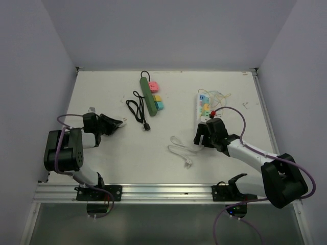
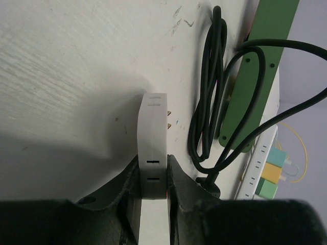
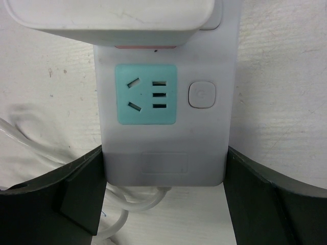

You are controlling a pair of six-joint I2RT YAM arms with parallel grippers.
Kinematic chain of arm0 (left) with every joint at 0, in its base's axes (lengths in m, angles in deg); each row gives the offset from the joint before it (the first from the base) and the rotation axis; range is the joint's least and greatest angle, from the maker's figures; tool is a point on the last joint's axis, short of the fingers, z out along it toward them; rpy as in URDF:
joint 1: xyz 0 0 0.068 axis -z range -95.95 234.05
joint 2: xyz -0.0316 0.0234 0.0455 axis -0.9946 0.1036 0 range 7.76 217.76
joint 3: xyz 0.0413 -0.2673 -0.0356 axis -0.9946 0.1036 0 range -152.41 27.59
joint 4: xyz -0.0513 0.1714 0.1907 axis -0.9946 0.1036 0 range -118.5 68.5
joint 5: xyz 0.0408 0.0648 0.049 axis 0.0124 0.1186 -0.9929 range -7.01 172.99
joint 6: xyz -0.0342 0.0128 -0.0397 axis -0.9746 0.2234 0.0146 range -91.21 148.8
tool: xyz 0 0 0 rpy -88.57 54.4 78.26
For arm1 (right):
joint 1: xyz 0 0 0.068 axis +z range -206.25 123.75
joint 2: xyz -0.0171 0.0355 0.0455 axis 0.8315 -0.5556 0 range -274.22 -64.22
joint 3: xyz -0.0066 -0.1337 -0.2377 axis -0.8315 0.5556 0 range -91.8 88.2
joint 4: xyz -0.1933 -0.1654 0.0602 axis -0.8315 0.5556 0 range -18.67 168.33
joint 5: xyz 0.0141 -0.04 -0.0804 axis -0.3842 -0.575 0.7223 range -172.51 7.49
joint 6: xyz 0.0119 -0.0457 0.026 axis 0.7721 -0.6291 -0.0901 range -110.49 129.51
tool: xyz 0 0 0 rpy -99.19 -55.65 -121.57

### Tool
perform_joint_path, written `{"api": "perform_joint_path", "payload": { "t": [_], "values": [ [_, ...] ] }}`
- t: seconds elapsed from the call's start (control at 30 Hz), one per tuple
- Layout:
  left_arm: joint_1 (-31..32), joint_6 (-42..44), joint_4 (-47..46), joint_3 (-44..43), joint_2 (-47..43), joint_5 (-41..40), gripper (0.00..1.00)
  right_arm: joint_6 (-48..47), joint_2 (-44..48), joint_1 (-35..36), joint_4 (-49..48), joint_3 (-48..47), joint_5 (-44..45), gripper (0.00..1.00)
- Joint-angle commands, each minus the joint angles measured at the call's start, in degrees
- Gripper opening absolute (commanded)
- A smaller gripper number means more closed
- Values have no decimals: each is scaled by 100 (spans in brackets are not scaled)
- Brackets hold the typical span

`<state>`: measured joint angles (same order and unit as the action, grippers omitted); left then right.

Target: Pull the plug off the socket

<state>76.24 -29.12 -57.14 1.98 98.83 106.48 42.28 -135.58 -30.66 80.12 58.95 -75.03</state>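
Observation:
My left gripper [image 1: 111, 125] is shut on a white plug [image 1: 120, 122] at the left of the table, well away from any strip. In the left wrist view the plug [image 2: 153, 127] sits between my fingers [image 2: 176, 178], its brass prongs bare and pointing right. My right gripper [image 1: 207, 133] is shut on the near end of the white power strip [image 1: 203, 106]. In the right wrist view the strip [image 3: 163, 163] fills the gap between both fingers [image 3: 82, 189], with a bare teal socket [image 3: 146, 94] and a white adapter [image 3: 117, 18] plugged in beyond it.
A green power strip [image 1: 148, 94] with pink, yellow and teal blocks lies at the back centre, and a coiled black cable [image 1: 137, 108] lies beside it. The white strip's cable [image 1: 180, 148] loops near the middle. Thin yellow wire [image 1: 220, 97] lies by the white strip.

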Motion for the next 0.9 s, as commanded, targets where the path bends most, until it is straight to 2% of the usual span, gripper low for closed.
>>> {"api": "perform_joint_path", "payload": {
  "t": [0.0,0.07,0.1,0.17,0.33,0.37,0.47,0.5,0.53,0.63,0.73,0.87],
  "values": [
    [-71,43,-423,-59,218,95,28,-131,-151,-27,8,7,-326,1],
    [-71,17,-388,-15,210,95,36,-166,-107,-18,87,16,-344,6],
    [-71,25,-283,-6,192,104,43,-175,-98,-27,113,-1,-344,13],
    [-71,113,-116,-6,78,86,48,-184,-98,-18,192,-27,-309,19],
    [-80,482,885,-67,-562,-54,75,-175,-142,-18,280,-98,-257,28],
    [-71,561,1087,-93,-686,-124,84,-175,-160,-27,307,-107,-265,30],
    [-71,974,1948,-269,-1221,-370,93,-158,-177,-27,316,-107,-274,39],
    [-71,1183,2307,-296,-1501,-406,95,-149,-195,-18,324,-98,-257,44],
    [-71,1299,2502,-383,-1652,-450,96,-140,-186,-18,333,-89,-256,57],
    [-71,1764,3346,-628,-2224,-599,98,-140,-169,-18,377,-98,-274,81],
    [-62,2169,4014,-902,-2760,-810,98,-140,-55,-18,500,-124,-335,95],
    [-19,2538,4656,-1148,-3305,-1012,98,-78,209,-27,623,-142,-336,99]
  ]
}}
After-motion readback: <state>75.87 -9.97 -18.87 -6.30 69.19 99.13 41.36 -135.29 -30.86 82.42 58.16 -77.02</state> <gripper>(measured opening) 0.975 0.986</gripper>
